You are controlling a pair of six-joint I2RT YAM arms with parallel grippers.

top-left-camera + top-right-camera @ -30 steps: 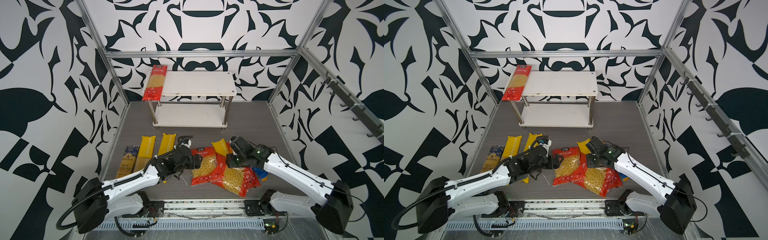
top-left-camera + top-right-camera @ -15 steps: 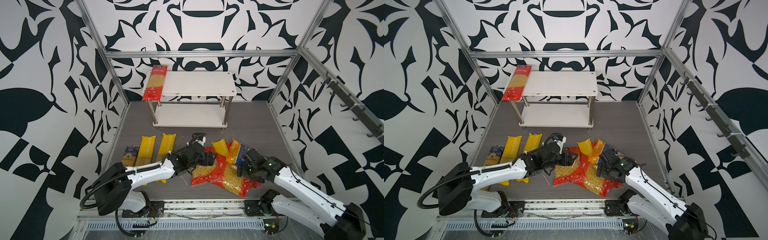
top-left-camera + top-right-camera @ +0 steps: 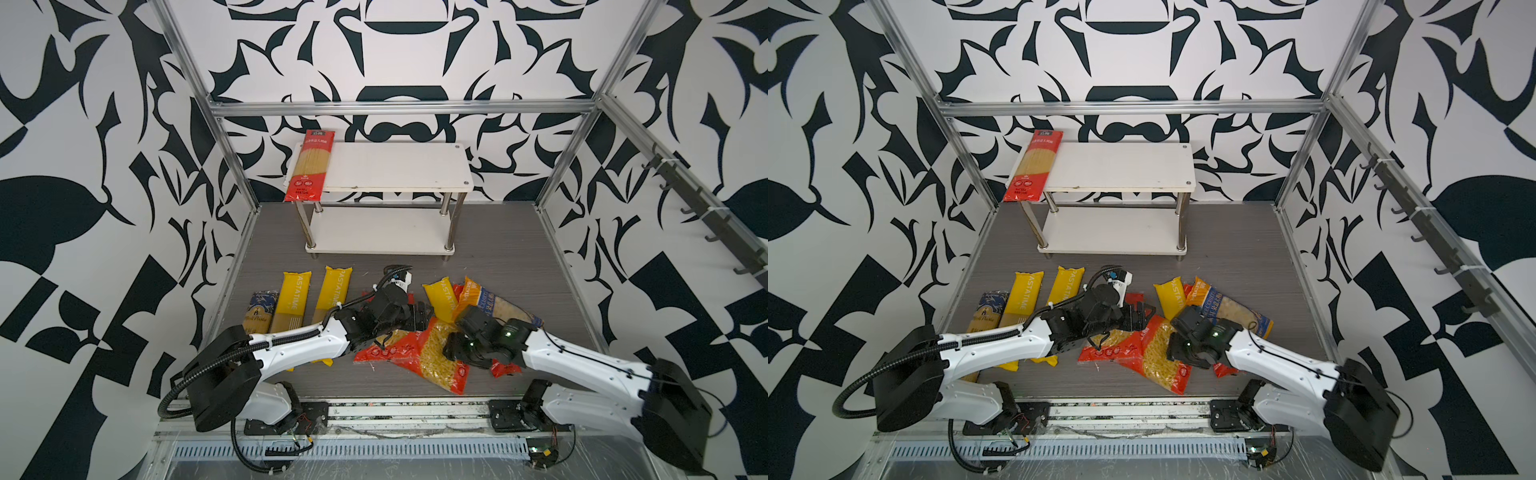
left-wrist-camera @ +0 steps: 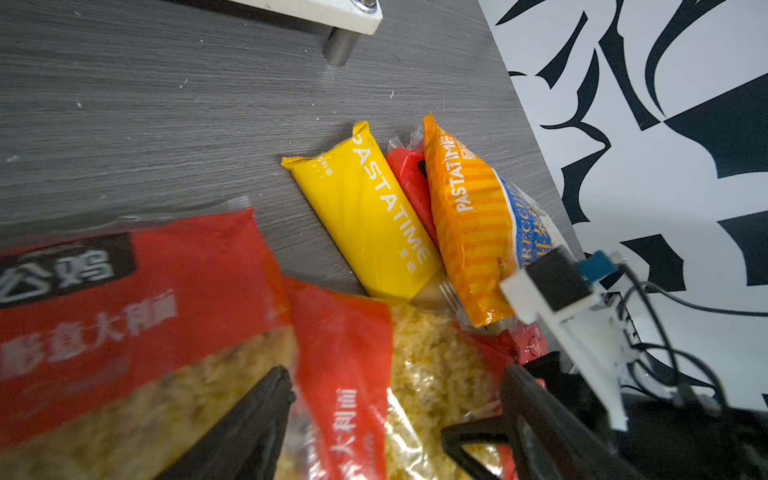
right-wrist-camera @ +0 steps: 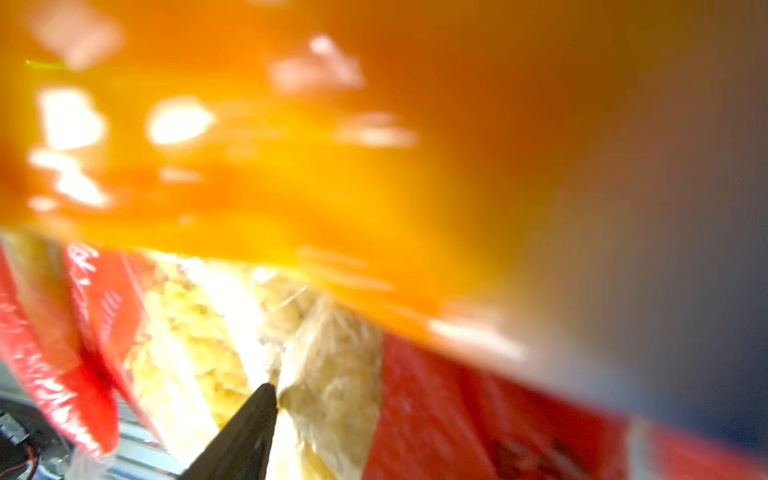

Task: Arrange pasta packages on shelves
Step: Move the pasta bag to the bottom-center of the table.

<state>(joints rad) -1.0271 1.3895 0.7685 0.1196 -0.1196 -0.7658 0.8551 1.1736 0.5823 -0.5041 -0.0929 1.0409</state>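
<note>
The left gripper (image 4: 395,376) holds its black fingers (image 4: 249,428) wide apart, pinching nothing that we can see. Between them lie two wide red plastic fusilli bags (image 4: 345,353), one edge lapping the other. The right gripper (image 3: 457,349) sits low on the same heap. Its wrist view is blurred: one dark finger (image 5: 245,432) shows against a red bag's clear window and orange film crowds just past the tip. We cannot tell whether those fingers stand wide or narrow.

Just beyond the left fingertips lies a long yellow "PASTATIME" plastic pack (image 4: 365,216), its near end tucked under a red bag's edge. Side against side with it come a narrow red pack (image 4: 409,178) and an orange-and-blue plastic bag (image 4: 469,216). Behind the left wrist, two more long yellow packs (image 3: 293,303) and a dark-blue spaghetti pack (image 3: 261,309) lie parallel, the blue one beside the aluminium side rail (image 3: 230,274).

Farther ahead of both pairs of fingers, a broad band of grey wood-grain tabletop (image 3: 498,257) runs open to the small two-tier rack of white boards on chrome legs (image 3: 395,166). A long red spaghetti pack (image 3: 309,166) lies across the top board's end on the left arm's side, overhanging its front and back edges. The remainder is open surface.
</note>
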